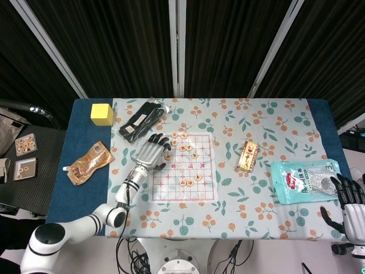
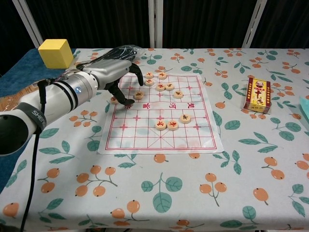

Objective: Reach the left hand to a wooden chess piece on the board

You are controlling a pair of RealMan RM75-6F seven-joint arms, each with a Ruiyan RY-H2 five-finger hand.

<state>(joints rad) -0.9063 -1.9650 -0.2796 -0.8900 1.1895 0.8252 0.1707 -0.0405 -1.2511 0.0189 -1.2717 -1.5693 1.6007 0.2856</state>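
Over the left edge of the white paper chess board with red grid lines (image 2: 145,130), the silver left hand (image 2: 113,72) hovers palm down, dark fingers apart and curled downward, holding nothing. Its fingertips (image 2: 126,102) reach just beside a round wooden chess piece with a black character (image 2: 139,95); whether they touch it cannot be told. A second disc at the board's left edge (image 2: 114,100) lies partly under the hand. More flat wooden discs cluster at the far side of the board (image 2: 161,81), and three sit near its middle (image 2: 172,122).

Behind the hand lies a black item in clear crinkled plastic (image 1: 140,121). Further left are a yellow cube (image 1: 102,113) and a brown foil pouch (image 1: 88,162), both on the blue table surface (image 1: 63,194). A white cloth printed with oranges and leaves (image 2: 193,193) covers the rest. Right of the board stands a small red-and-yellow box (image 2: 257,94), then a teal plastic packet (image 1: 302,180).

The black right hand (image 1: 351,200) hovers at the table's right corner, fingers spread, empty.
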